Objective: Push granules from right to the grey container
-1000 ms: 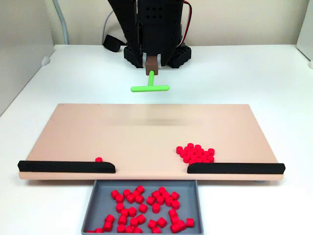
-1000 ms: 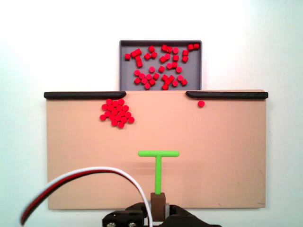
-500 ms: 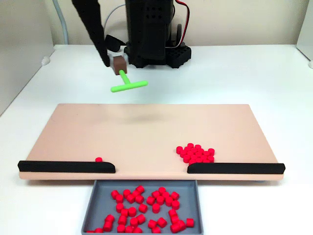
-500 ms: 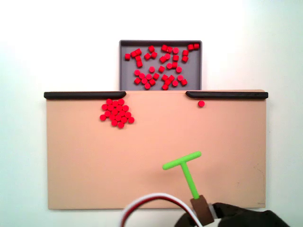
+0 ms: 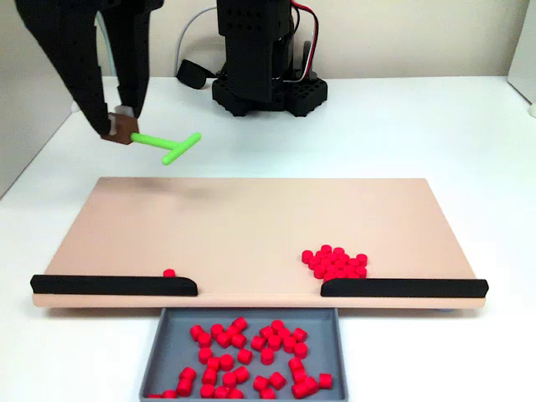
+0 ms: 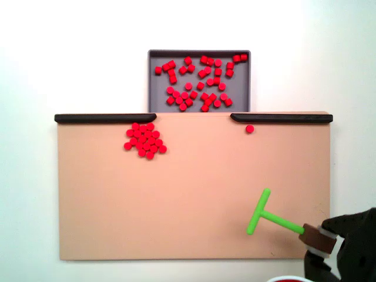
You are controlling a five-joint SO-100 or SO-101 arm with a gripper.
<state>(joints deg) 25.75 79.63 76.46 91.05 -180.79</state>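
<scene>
Grey container (image 5: 156, 356) is sitting bottom centre of a fixed view, holding many red granules (image 5: 251, 356). Just beyond it, a granule pile (image 5: 335, 262) is resting lower right on the tan board (image 5: 243, 226), touching the black rail (image 5: 402, 288); one stray pellet (image 5: 168, 273) is lying lower left. Upper left, the gripper (image 5: 121, 128) is clamping the green T-pusher (image 5: 170, 146) by its brown block, hanging above the table.

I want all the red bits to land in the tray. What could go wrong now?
The pusher hangs far from the red pile, which sits beside the black rail, not at the gap. A straight push may jam the pile against that rail. The lone granule by the other rail could get missed.
</scene>
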